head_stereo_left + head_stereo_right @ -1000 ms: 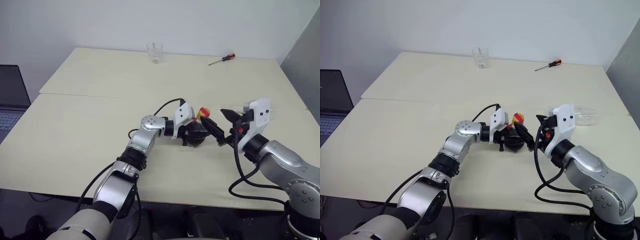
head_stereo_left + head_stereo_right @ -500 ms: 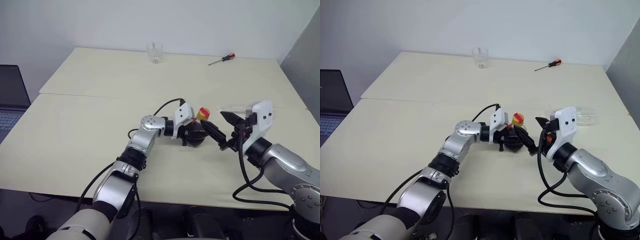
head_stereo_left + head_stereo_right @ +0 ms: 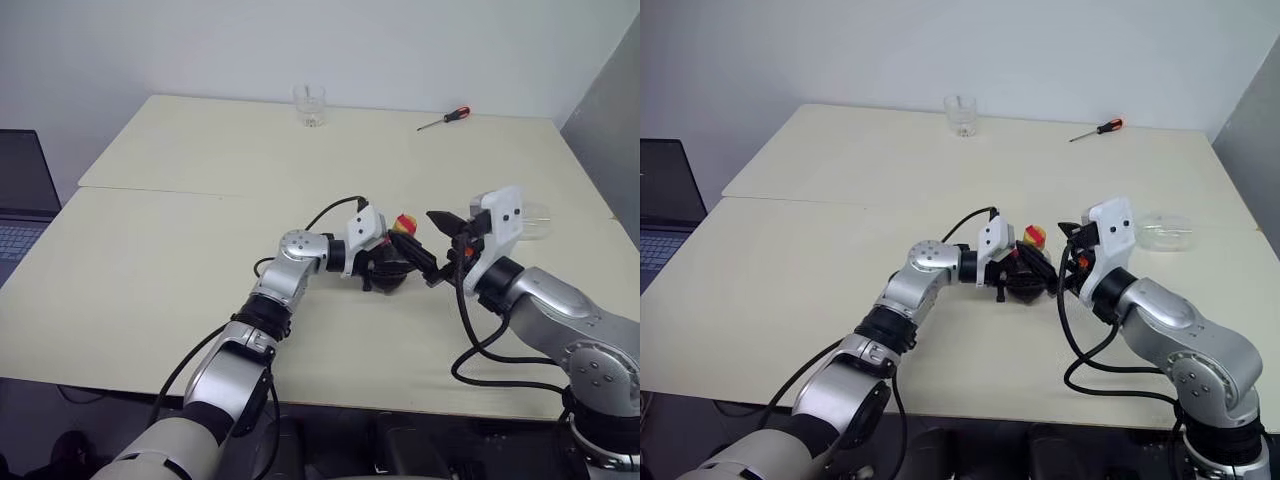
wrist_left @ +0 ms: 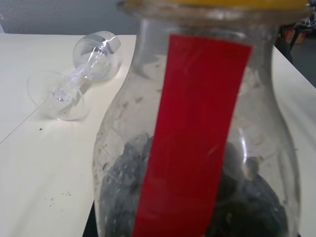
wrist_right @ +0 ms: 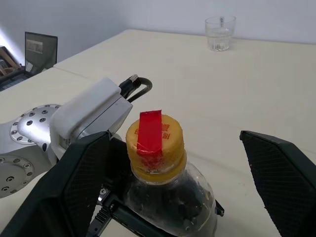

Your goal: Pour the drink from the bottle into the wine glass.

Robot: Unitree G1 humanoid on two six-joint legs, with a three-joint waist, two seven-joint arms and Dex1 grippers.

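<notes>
Your left gripper is clamped shut on the bottle, holding it upright just above the table near its middle. The yellow cap is on, and the dark drink sits low in the bottle. Your right gripper stands fully open with one finger on each side of the cap, holding nothing. The wine glass lies on its side just beyond the right gripper.
</notes>
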